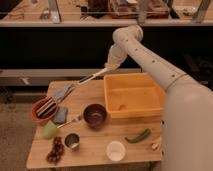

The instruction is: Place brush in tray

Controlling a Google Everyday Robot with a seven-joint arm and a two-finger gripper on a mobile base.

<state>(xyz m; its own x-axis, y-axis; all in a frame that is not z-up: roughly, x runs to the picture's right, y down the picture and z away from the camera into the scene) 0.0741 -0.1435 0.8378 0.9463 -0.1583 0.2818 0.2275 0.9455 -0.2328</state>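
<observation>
One two-finger gripper point(111, 65) clenched on the long slim light-handled brush point(93, 76), which slants down-left, just beside the large rectangular yellow-orange plastic tray point(134, 76), outside it.

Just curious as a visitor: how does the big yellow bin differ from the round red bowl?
The tray is rectangular and large; the red-orange bowl is round and smaller. The tray looks nearly empty; the bowl holds dark items. Both are open-topped. The gripper, shut on the brush, hangs near the tray's far left corner.
</observation>
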